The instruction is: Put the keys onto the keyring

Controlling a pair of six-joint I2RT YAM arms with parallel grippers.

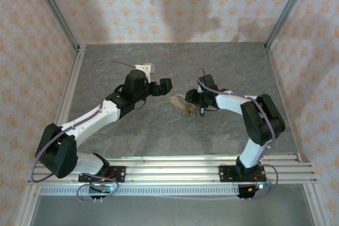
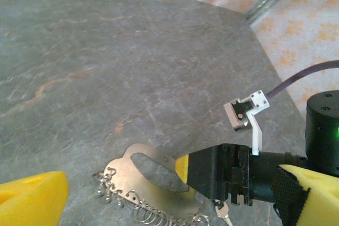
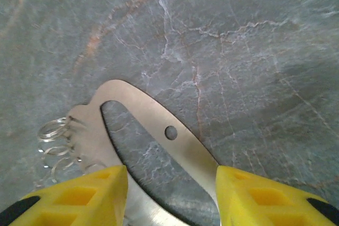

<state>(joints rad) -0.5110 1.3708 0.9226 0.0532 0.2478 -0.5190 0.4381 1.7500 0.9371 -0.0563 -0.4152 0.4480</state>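
Pictured from overhead, the keyring (image 1: 180, 105) is seen lying flat on the grey stone-patterned tabletop (image 1: 159, 141) between the two arms, near the middle. It is being closed on at its broad end by the right gripper (image 3: 170, 189), the yellow fingers (image 3: 90, 194) being held astride part of the metal loop but not yet pinching it. The long axis of the keyring is laid on a slant, with its narrow rounded tip pointed away from the right gripper and toward the left arm; a row of small wire rings is carried along one edge. The key (image 2: 223, 214) is seen just under the right gripper's black body, blade angled downward. The left gripper (image 1: 157, 81) is held well above the table, up from the keyring's tip, spread wide and grasping nothing.
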